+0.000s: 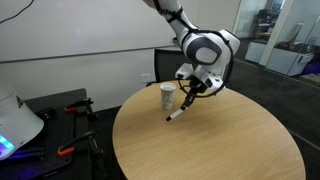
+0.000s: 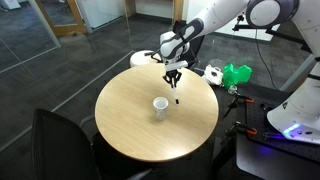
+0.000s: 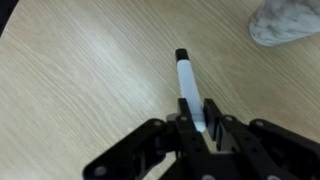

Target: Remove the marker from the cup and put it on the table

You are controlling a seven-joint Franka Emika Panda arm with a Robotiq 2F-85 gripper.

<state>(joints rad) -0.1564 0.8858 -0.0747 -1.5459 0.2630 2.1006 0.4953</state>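
- The marker (image 3: 188, 88) is out of the cup, pinched at its upper part by the claw (image 3: 201, 120). In the wrist view its white barrel runs from the claw at the lower middle of the frame up to a black end near the centre.
- In an exterior view the marker (image 1: 177, 113) slants down and to the left from the claw (image 1: 190, 97), with its dark lower tip close to the wood. I cannot tell whether the tip touches it.
- In an exterior view the marker (image 2: 176, 93) hangs almost straight below the claw (image 2: 173, 76), towards the upper middle of the frame.
- The claw's fingers (image 3: 217, 128) are pressed against the barrel from both sides.
- The cup (image 1: 167, 96) stands upright just left of the held marker. In the wrist view only part of the cup (image 3: 285, 20) shows, in the upper right corner, apart from the marker. In an exterior view the cup (image 2: 160, 106) sits near the centre of the round top, below the claw in the frame.
- The tabletop (image 1: 225, 150) is light wood grain, and it shows in both exterior views (image 2: 125, 125) and fills the wrist view (image 3: 80, 70).
- The white arm (image 1: 207, 47) reaches in from the upper middle of the frame. In an exterior view the arm (image 2: 215, 22) comes in from the upper right.
- A green object (image 2: 238, 74) lies beyond the tabletop's right edge, and a dark chair (image 2: 60, 140) stands at the lower left.
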